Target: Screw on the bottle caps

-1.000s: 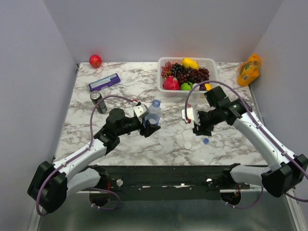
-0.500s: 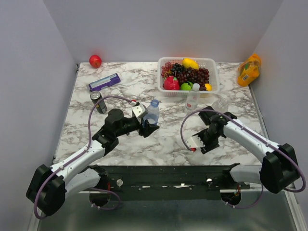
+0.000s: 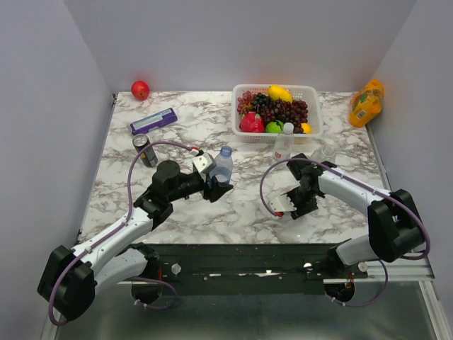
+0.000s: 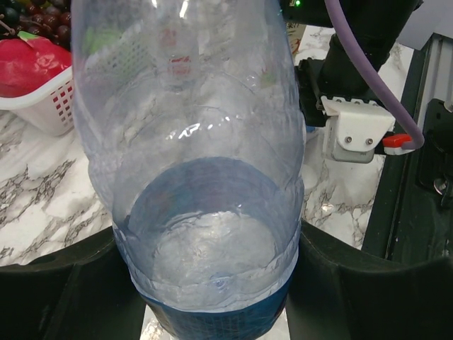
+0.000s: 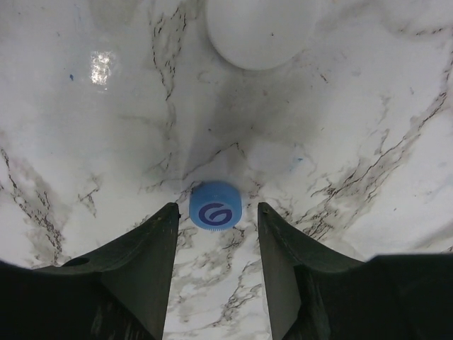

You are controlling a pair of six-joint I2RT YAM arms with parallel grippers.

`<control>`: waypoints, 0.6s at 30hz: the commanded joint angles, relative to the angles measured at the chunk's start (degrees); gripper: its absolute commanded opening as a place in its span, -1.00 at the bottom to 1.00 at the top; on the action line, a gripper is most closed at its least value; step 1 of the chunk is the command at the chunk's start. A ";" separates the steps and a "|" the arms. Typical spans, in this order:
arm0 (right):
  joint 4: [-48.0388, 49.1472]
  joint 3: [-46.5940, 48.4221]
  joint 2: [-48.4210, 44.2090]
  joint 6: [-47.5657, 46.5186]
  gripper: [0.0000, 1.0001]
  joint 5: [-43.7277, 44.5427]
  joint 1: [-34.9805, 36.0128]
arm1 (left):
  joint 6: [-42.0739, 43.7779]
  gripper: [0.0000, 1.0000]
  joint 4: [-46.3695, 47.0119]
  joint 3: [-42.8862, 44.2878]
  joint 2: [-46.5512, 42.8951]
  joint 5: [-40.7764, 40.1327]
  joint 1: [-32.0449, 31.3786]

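Blue cap (image 5: 215, 205) on the bench (image 5: 368, 99) between the spread jaws of the right tool (image 5: 216, 214), left tool (image 3: 221, 187) clamped around blue-labelled bottle (image 4: 205, 177)

Three bottles (image 3: 224, 164), two loose caps (image 5: 215, 205), one can (image 3: 145, 150), one basket (image 3: 308, 88).

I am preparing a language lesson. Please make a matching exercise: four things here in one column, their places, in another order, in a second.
1 blue cap
2 white cap
3 blue-labelled bottle
4 red fruit

A held in the left hand
B far left corner
C between the right hand's open fingers
D just beyond the right hand's fingers

Pairs: 1-C, 2-D, 3-A, 4-B
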 commanded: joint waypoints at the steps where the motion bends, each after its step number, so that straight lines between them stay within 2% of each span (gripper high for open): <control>1: 1.36 0.24 0.84 -0.78 0.11 1.80 -0.88 | -0.36 -1.00 0.26 -0.21 -1.08 -0.63 0.84; 18: 3.65 -1.52 2.77 1.41 0.01 1.45 -1.59 | -0.89 -1.00 0.43 -0.03 -0.11 0.08 2.25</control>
